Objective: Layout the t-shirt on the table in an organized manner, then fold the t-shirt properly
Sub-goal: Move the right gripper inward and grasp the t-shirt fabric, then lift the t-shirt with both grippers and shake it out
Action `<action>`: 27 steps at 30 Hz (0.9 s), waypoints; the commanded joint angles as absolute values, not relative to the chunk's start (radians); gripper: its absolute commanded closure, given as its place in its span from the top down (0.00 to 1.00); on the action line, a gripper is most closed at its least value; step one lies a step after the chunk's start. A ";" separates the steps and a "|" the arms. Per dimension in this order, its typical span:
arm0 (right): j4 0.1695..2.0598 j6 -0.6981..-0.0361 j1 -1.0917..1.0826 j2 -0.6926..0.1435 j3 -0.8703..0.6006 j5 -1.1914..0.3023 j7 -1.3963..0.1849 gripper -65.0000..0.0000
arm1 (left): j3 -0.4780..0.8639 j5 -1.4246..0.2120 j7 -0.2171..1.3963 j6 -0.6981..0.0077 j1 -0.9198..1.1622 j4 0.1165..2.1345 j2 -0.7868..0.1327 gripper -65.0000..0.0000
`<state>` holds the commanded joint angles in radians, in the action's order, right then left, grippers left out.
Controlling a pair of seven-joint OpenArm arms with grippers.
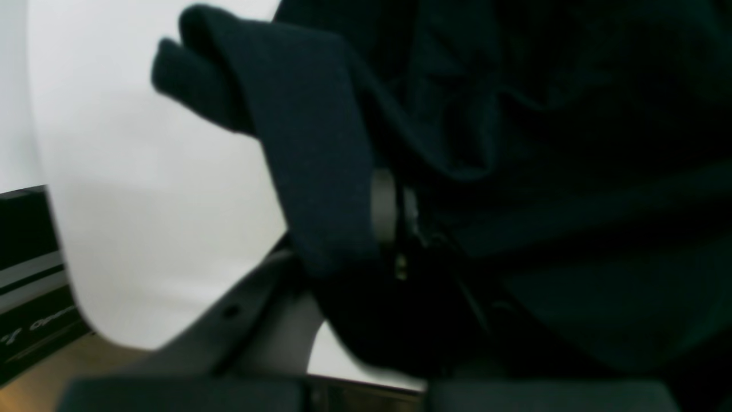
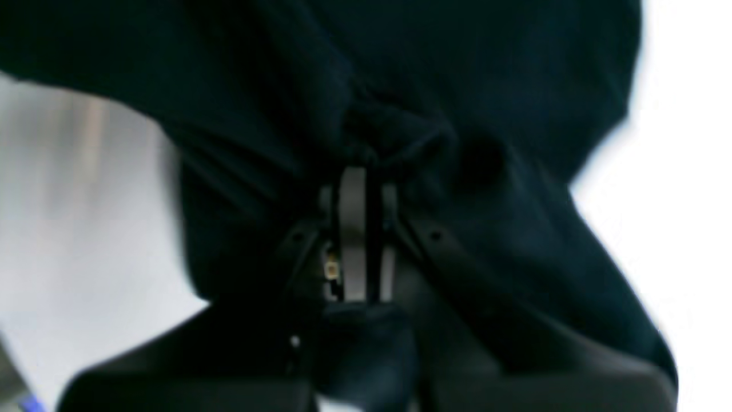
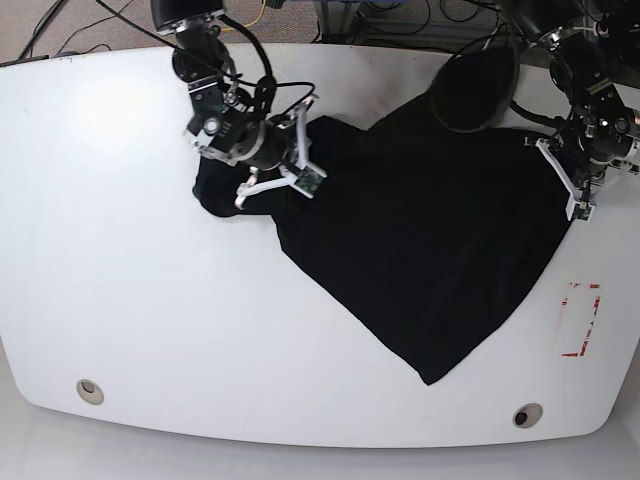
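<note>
Two arms on one black shirt [image 3: 430, 240], which lies spread on the white desk [image 3: 130, 290], right-of-centre in the base view, tapering to a point toward the near edge. Base view: right gripper [image 3: 262, 140] sits at the shirt's left upper corner, where cloth is bunched into a lump; left gripper [image 3: 580, 170] is at the shirt's right edge, near the desk's far right side. Red tape mark [image 3: 578, 320] lies just off the shirt's right side, not covered. Two grommet holes near the front edge, one left [image 3: 90, 390], one right [image 3: 527, 415], both clear of the shirt.

Right wrist view: the fingers [image 2: 354, 229] are pressed together with shirt [image 2: 457, 86] fabric gathered and puckered at their tips — gripping the shirt. Cloth drapes both sides of the gripper, desk [image 2: 686, 171] showing bright beyond.

Left wrist view: blurry, dark. A fold of shirt [image 1: 320, 160] hangs over a grey finger [image 1: 384, 206]; fingers look closed on the cloth, pinching it. White desk [image 1: 160, 200] at left, its curved edge visible.
</note>
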<state>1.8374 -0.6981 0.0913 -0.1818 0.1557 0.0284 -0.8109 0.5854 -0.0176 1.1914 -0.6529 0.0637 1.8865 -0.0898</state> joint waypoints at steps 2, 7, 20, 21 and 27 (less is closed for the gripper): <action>1.836 -0.698 0.076 -0.205 0.125 0.028 -0.811 0.00 | 0.585 -0.018 1.191 -0.653 0.062 1.886 -0.071 0.00; 1.810 -0.698 0.048 -0.259 0.061 0.028 -0.811 0.00 | 0.579 -0.016 1.191 -0.619 0.053 1.886 -0.013 0.00; 1.753 -0.698 -0.085 -0.297 -0.119 0.028 -0.816 0.00 | 0.449 -0.021 1.190 -0.464 -0.056 1.897 0.147 0.00; 1.755 -0.698 -0.101 -0.297 -0.130 0.028 -0.816 0.00 | 0.437 -0.022 1.190 -0.469 -0.079 1.905 0.150 0.00; 1.753 -0.698 -0.193 -0.295 -0.157 0.028 -0.816 0.00 | 0.389 -0.024 1.190 -0.470 -0.186 1.985 0.150 0.00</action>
<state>1.7530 -0.6981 -0.1926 -0.2954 -0.1573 0.0284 -0.8155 0.3890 -0.0238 1.1899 -0.4703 -0.1864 1.9847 0.1496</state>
